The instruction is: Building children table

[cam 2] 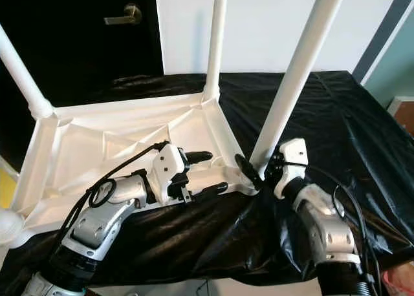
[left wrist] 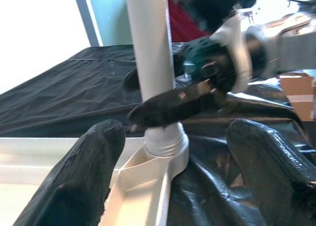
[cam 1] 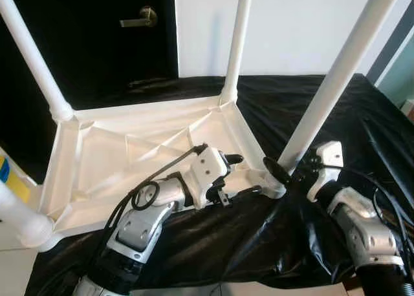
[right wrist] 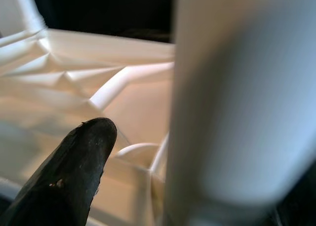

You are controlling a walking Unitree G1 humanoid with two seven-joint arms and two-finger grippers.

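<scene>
A white children's table [cam 1: 129, 147] lies upside down on a black cloth [cam 1: 291, 102], its legs pointing up. My right gripper [cam 1: 279, 169] is open around the near-right table leg [cam 1: 330, 89] just above its socket at the table's corner. In the left wrist view one of its black fingers [left wrist: 173, 107] lies across the leg [left wrist: 148, 38]. My left gripper [cam 1: 240, 175] stands open just left of that corner, over the table's near rim, with nothing between its fingers [left wrist: 89, 176].
Two more legs [cam 1: 236, 44] [cam 1: 32, 57] stand at the far corners and a third [cam 1: 16, 212] at the near left. A dark door with a brass handle [cam 1: 143, 17] is behind. A cardboard box [left wrist: 296, 88] sits beyond the cloth.
</scene>
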